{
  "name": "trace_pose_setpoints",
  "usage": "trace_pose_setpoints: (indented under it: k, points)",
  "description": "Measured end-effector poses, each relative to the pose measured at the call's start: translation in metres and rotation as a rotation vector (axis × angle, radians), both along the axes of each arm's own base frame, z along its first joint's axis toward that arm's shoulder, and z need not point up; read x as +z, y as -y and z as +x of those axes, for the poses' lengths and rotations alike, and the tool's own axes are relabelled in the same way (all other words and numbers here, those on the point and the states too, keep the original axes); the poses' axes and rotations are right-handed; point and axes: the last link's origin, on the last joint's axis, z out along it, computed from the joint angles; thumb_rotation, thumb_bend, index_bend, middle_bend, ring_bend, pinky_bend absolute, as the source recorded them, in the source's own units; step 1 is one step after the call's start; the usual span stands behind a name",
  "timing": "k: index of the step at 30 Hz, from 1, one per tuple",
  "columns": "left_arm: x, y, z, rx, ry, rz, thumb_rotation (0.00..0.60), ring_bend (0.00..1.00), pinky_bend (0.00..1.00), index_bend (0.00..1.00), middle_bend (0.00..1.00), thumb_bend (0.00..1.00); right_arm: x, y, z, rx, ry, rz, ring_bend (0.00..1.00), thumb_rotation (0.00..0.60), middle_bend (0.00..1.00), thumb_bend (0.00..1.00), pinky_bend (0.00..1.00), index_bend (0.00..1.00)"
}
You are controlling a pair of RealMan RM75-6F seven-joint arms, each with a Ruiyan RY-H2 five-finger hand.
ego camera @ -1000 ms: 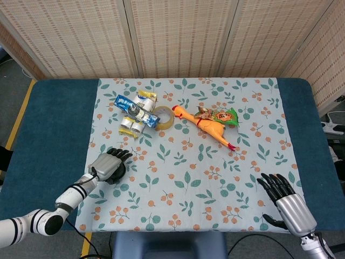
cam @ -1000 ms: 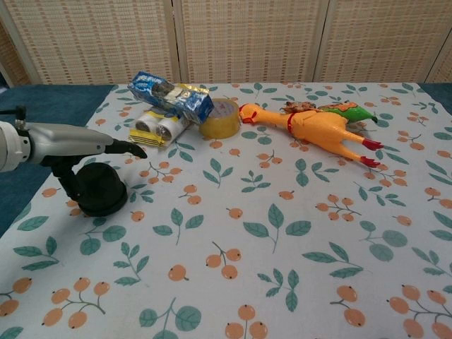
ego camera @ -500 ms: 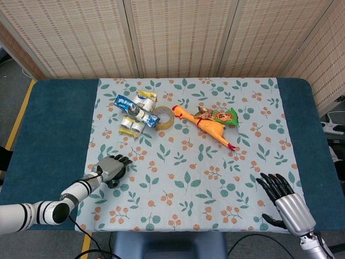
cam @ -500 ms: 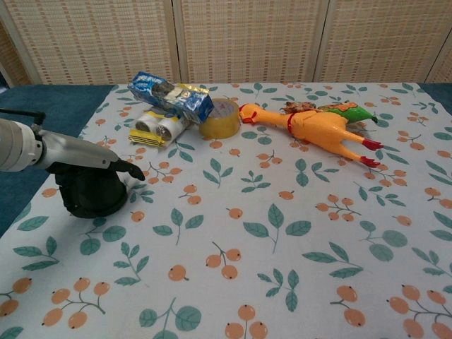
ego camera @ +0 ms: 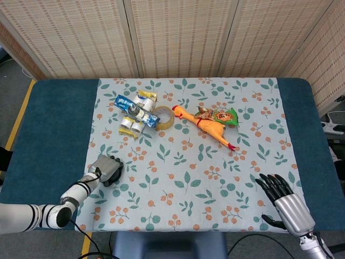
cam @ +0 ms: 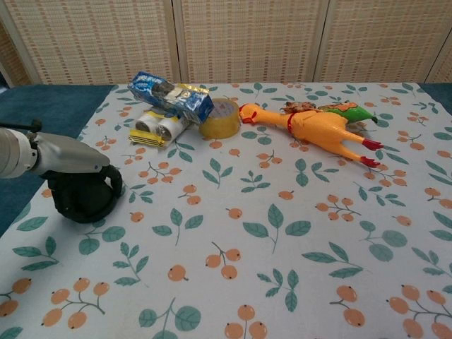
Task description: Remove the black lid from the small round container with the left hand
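Left robot hand (cam: 74,164) grips the black lid (cam: 83,201) from above.

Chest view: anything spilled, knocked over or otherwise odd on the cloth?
Nothing spilled or damaged. The rubber chicken lies on its side near the far edge, and the blue snack pack rests tilted on the small cans beside the tape roll. The left robot hand wraps the black lid.
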Motion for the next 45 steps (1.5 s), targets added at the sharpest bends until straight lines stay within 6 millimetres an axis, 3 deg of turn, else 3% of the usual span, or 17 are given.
trace_pose_setpoints:
  k: [3, 8, 21, 27, 38, 45]
  points:
    - [-0.002, 0.002, -0.002, -0.006, 0.005, -0.007, 0.600, 0.35, 0.72, 0.41, 0.40, 0.36, 0.000, 0.000, 0.000, 0.000, 0.000, 0.000, 0.00, 0.600, 0.00, 0.06, 0.00, 0.00]
    - [-0.004, 0.005, -0.006, -0.036, 0.025, -0.007, 0.600, 0.51, 0.83, 0.52, 0.58, 0.46, -0.001, -0.001, 0.000, -0.001, 0.000, 0.004, 0.00, 0.600, 0.00, 0.06, 0.00, 0.00]
    - [0.001, 0.017, -0.027, -0.135, 0.097, 0.089, 0.600, 0.67, 0.98, 0.65, 0.72, 0.63, 0.000, -0.003, 0.001, 0.002, 0.003, 0.010, 0.00, 0.600, 0.00, 0.06, 0.00, 0.00]
    - [0.003, 0.018, -0.034, -0.134, 0.119, 0.116, 0.600, 0.75, 1.00, 0.72, 0.79, 0.75, -0.001, -0.004, 0.001, 0.003, 0.001, 0.020, 0.00, 0.600, 0.00, 0.06, 0.00, 0.00]
    - [0.007, 0.020, -0.030, -0.207, 0.184, 0.171, 0.600, 0.80, 1.00, 0.74, 0.85, 0.81, -0.002, -0.004, 0.001, 0.003, -0.001, 0.026, 0.00, 0.600, 0.00, 0.06, 0.00, 0.00]
    - [0.032, 0.013, -0.012, -0.283, 0.232, 0.270, 0.600, 0.80, 1.00, 0.74, 0.85, 0.81, -0.001, -0.004, 0.001, 0.004, -0.001, 0.025, 0.00, 0.600, 0.00, 0.06, 0.00, 0.00]
